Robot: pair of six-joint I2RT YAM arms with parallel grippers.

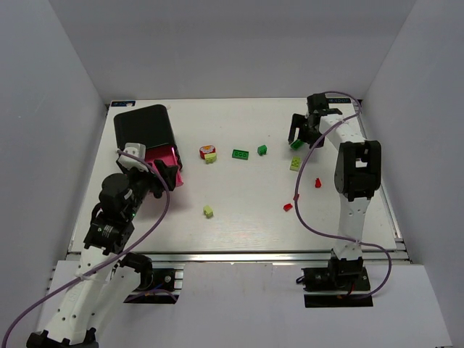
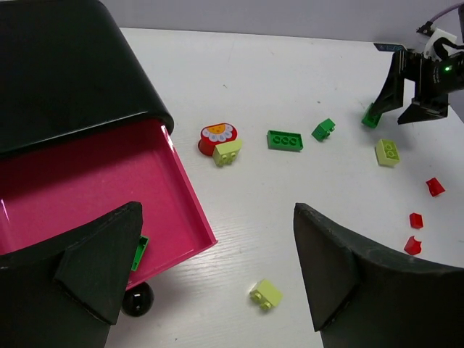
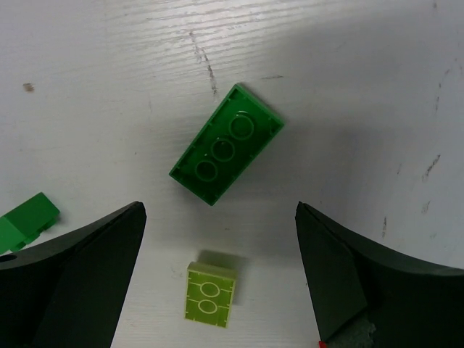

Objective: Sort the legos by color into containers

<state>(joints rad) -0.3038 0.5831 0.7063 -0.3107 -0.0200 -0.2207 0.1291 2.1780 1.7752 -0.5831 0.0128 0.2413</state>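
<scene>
At the far left of the white table [image 1: 239,232], the containers' glossy black housing [image 1: 141,123] stands with one magenta-pink drawer [image 2: 87,185] pulled out, its black knob [image 2: 136,299] at the near end. The left gripper [image 1: 161,170] hangs over the drawer's near right corner. Its fingers [image 2: 94,268] are spread wide and grasp nothing. A dark green brick [image 2: 140,252] lies inside the drawer, half hidden behind the left finger.

The other legos are scattered over the table to the right. A round red piece with a flower top [image 1: 207,150] touches a lime-yellow brick [image 1: 211,157] just right of the drawer. A second lime-yellow brick [image 1: 208,211] sits alone nearer the arms. Further right lie a long dark green brick [image 1: 240,154] and a small green brick [image 1: 262,150], close together but apart.

At the far right, the right gripper [image 1: 299,139] points down at the table. Its fingers [image 3: 80,275] are released and wide apart, on either side of a dark green three-stud brick [image 3: 226,143]. That brick lies flat on the table, touched by neither finger. A lime-yellow two-stud brick [image 3: 211,291] rests just on the near side of it. Small red pieces [image 1: 317,183] lie on the near right of the table, well apart from the drawer.
</scene>
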